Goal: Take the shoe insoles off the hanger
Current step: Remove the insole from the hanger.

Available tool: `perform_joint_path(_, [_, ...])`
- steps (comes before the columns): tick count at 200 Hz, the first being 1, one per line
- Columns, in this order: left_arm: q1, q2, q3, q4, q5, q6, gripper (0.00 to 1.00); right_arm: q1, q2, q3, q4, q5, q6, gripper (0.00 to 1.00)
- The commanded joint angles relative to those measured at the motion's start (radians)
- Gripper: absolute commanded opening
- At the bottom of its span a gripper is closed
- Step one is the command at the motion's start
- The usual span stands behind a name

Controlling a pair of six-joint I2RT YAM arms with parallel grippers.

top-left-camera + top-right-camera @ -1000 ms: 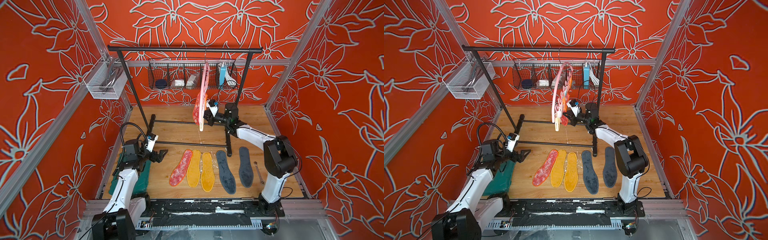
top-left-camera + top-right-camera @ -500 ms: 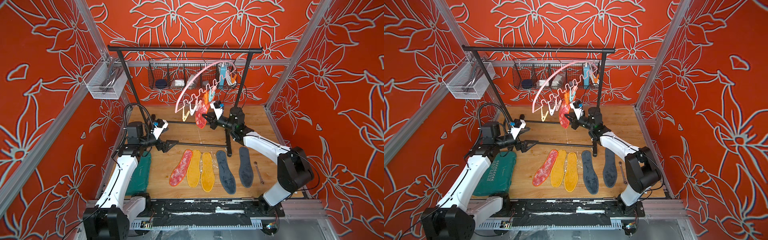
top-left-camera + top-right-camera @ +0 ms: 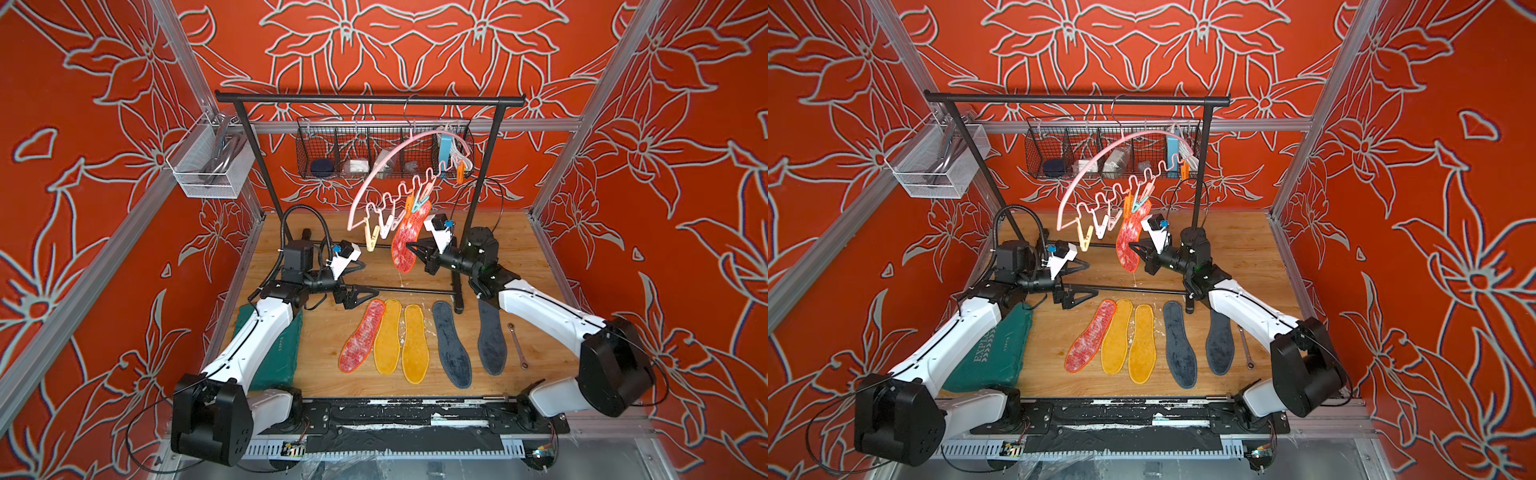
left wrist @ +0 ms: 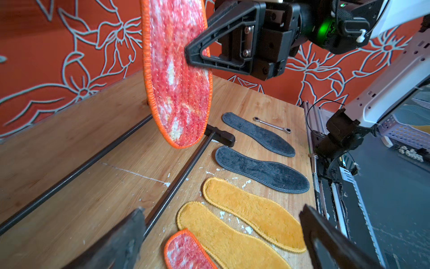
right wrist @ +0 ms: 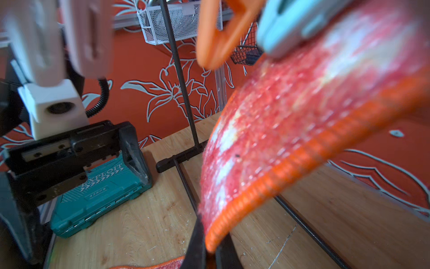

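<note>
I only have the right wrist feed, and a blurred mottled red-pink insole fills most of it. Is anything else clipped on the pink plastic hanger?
Observer: No. That mottled red-pink insole is the only one on the thin pink plastic hanger; the other clothespins hang empty.
Operator: Where are the rest?
Observer: Five lie flat in a row on the wooden tabletop: a matching red-pink insole, two mustard yellow insoles, two dark grey insoles.
Operator: Is the hanger level?
Observer: No. It tilts steeply, low end toward the left arm, its metal hook on the black rack's top bar.
</note>
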State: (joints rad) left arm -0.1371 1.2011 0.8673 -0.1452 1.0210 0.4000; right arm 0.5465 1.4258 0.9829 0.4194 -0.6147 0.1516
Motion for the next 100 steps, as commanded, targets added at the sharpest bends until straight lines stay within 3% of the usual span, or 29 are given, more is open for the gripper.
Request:
perform_joint_path(1, [-0.037,0.021,0.003,0.087,0.036,-0.026,0.98,0.019,-0.054,-0.015,-0.016,-0.053,0.032,0.0])
perform_joint_path(68, [-0.125,0.129,0.073,0.208,0.025,-0.134,0.98,0.056,-0.135,-0.061,-0.052,-0.08,0.036,0.0])
perform_joint_path(100, [-0.161,0.159,0.093,0.221,0.021,-0.143,0.85,0.063,-0.142,-0.066,-0.048,-0.088,0.056,0.0])
